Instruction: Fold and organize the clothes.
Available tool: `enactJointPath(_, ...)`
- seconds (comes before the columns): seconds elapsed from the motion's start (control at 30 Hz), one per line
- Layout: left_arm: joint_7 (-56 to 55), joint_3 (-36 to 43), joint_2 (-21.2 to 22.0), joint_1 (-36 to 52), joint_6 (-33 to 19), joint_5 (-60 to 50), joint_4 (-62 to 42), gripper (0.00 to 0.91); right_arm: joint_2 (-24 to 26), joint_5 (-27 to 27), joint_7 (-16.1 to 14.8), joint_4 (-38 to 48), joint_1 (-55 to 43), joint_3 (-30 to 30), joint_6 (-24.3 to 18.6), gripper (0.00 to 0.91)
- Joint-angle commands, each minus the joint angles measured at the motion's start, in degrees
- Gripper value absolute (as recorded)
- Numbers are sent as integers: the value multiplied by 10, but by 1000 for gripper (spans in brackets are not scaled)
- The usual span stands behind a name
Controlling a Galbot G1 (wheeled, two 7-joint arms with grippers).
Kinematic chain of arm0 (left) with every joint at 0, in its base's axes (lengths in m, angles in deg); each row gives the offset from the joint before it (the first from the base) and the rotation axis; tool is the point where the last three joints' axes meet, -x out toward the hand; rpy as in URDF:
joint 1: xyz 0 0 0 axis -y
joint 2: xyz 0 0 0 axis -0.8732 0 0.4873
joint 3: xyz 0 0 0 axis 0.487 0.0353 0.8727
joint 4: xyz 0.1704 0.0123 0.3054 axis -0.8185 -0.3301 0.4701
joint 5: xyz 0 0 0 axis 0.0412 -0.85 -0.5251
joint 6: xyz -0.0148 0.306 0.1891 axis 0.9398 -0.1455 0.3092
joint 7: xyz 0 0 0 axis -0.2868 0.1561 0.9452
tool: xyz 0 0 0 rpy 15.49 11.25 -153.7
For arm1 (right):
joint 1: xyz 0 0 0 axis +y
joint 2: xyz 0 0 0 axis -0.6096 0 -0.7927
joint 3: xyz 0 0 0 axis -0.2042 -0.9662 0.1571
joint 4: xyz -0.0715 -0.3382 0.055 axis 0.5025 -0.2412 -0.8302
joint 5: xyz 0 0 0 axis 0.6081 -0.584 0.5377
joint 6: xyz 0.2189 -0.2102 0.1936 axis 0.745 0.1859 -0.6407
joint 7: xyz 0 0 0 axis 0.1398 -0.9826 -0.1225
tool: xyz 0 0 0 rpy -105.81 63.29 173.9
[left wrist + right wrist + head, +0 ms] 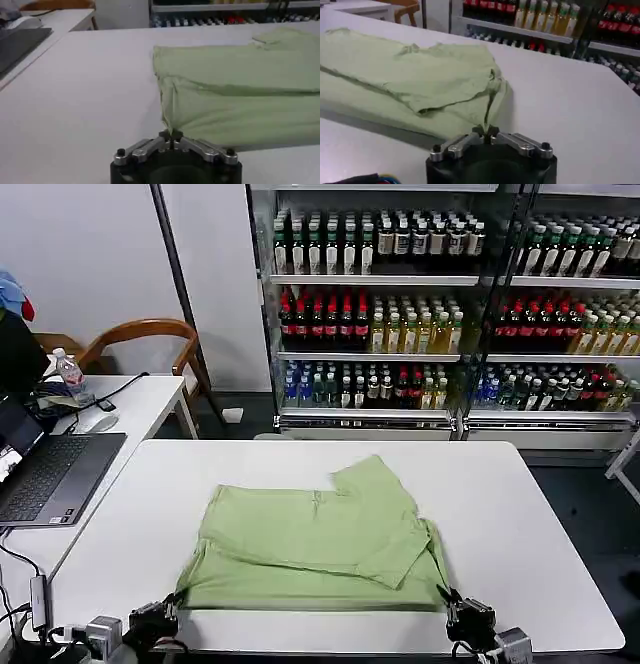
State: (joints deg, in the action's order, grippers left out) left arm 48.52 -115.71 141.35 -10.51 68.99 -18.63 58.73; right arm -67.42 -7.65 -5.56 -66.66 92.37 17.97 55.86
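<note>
While both arms sit low at the near edge of the white table, the scene reads as follows.

Head view: the light green shirt lies folded flat on the table, just ahead of both tools; the left gripper is at its near left corner; the right gripper is at its near right corner; a laptop rests on a side table well off to the left gripper's outer side; shelves of bottles stand far beyond.

Left wrist view: the left gripper has its fingertips pressed together, pinching the shirt at its corner fold; the cloth spreads away ahead of the tool.

Right wrist view: the right gripper is closed tight on the shirt at the hem corner; the folded layers stretch away from its tips.
</note>
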Motion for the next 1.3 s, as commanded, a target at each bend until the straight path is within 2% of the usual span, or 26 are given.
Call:
enactJointPath(0.03,-4,-32,-7,-64,13,-2,53,907,1,-19,-5,-22,36,10,-9,907)
enactJointPath(0.3,9,-54,-20,-10,13,37,66,907,9,14,-7,-56,28,44,-3,907)
enactJointPath(0.4,16,-58,-20,44,8,53,50,907,11,49,-3,-43,-30,53,5,907)
enactJointPath(0.5,30,-35,-23,105,-5,53,16,907,4,63,1,-5,-114,26,21,907)
enactJointPath(0.63,31,39,-23,229,-4,53,-64,907,-19,59,18,78,-278,-77,49,907)
enactJointPath(0.7,33,67,-23,273,-8,39,-97,907,-41,46,35,123,-352,-115,39,907)
enactJointPath(0.77,39,88,-22,303,-24,35,-116,907,-61,56,45,181,-413,-143,42,907)
enactJointPath(0.87,50,108,-19,335,-34,34,-155,907,-84,52,42,243,-490,-172,45,907)
enactJointPath(0.93,55,122,-17,353,-40,30,-184,907,-106,21,32,297,-539,-191,44,907)
enactJointPath(1.07,71,152,-15,407,-75,22,-255,907,-144,5,21,378,-591,-216,37,907)
enactJointPath(1.17,80,167,-15,437,-78,23,-294,907,-168,26,18,430,-629,-228,37,907)
enactJointPath(1.23,82,178,-15,456,-77,22,-317,907,-185,60,17,465,-659,-232,37,907)
enactJointPath(1.3,81,178,-11,469,-66,22,-326,907,-204,68,14,507,-689,-234,22,907)
